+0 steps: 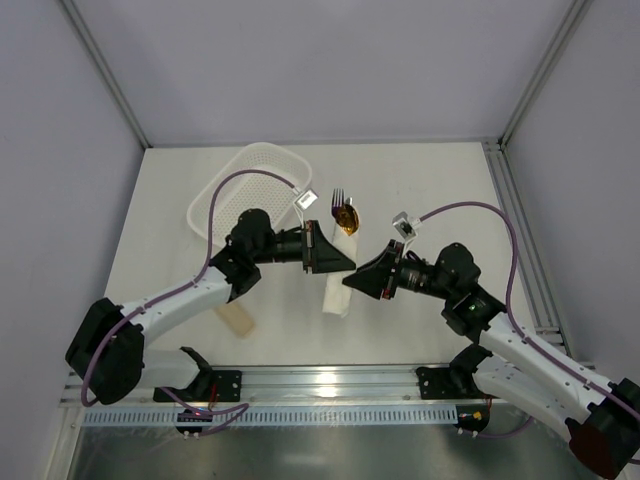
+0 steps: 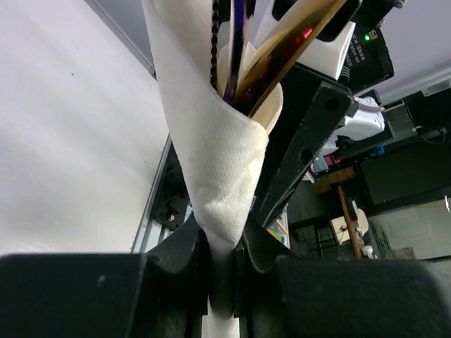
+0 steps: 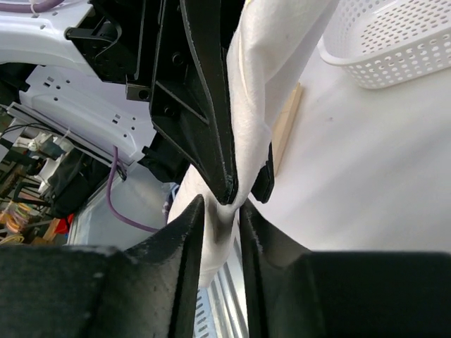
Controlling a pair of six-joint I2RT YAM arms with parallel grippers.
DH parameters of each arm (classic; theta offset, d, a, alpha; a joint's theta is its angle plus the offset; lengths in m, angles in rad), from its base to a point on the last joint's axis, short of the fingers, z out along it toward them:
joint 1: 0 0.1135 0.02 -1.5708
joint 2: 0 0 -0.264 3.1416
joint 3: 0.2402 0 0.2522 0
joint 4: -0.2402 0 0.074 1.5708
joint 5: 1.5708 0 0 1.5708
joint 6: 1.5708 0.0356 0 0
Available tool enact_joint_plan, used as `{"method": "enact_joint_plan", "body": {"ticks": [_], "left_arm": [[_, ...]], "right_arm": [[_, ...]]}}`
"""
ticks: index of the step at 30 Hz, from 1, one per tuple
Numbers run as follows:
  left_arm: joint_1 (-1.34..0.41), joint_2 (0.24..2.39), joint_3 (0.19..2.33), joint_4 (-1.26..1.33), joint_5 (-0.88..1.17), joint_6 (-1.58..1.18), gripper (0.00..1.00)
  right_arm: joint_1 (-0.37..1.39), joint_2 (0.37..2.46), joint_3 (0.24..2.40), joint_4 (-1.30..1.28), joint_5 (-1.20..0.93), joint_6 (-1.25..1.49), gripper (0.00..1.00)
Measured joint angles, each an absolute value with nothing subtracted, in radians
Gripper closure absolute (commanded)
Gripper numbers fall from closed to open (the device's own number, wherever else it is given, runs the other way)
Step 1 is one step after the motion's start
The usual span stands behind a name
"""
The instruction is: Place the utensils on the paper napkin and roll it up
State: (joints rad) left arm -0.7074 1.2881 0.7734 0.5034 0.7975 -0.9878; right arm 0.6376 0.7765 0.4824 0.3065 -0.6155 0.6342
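Observation:
The paper napkin (image 1: 337,293) is rolled round the utensils and held high above the table's middle. The dark fork (image 1: 338,198) and the gold spoon (image 1: 347,218) stick out of its far end. The grey spoon is hidden. My left gripper (image 1: 343,262) is shut on the roll from the left. My right gripper (image 1: 358,279) pinches it from the right, just below. In the left wrist view the napkin (image 2: 211,148) wraps the gold spoon (image 2: 282,49) and fork (image 2: 236,42), with my gripper (image 2: 224,282) clamped on it. In the right wrist view my gripper (image 3: 222,218) is shut on the napkin (image 3: 275,70).
A white perforated basket (image 1: 222,192) stands at the back left and shows in the right wrist view (image 3: 394,42). A flat beige slab (image 1: 238,320) lies near the front left, also in the right wrist view (image 3: 285,127). Metal rails run along the table's near and right edges.

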Motion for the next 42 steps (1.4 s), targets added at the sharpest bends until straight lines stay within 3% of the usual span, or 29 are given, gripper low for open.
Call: {"method": "enact_joint_plan", "body": {"ticks": [6, 11, 23, 32, 42], "left_arm": [[-0.638, 1.312, 0.795, 0.466, 0.789, -0.995, 1.00], [-0.494, 1.349, 0.904, 0.359, 0.790, -0.969, 1.00], [-0.093, 1.776, 1.402, 0.040, 0.877, -0.771, 1.00], [-0.031, 2.071, 1.572, -0.059, 0.911, -0.724, 1.00], [-0.007, 2.182, 1.575, -0.127, 0.913, -0.689, 1.00]], "right_arm": [[0.624, 0.723, 0.513, 0.192, -0.584, 0.598, 0.42], [0.624, 0.615, 0.526, 0.120, -0.556, 0.571, 0.32], [0.624, 0.518, 0.602, -0.057, -0.511, 0.483, 0.29], [0.623, 0.490, 0.604, -0.139, -0.501, 0.437, 0.29], [0.620, 0.488, 0.604, -0.159, -0.499, 0.417, 0.29]]}}
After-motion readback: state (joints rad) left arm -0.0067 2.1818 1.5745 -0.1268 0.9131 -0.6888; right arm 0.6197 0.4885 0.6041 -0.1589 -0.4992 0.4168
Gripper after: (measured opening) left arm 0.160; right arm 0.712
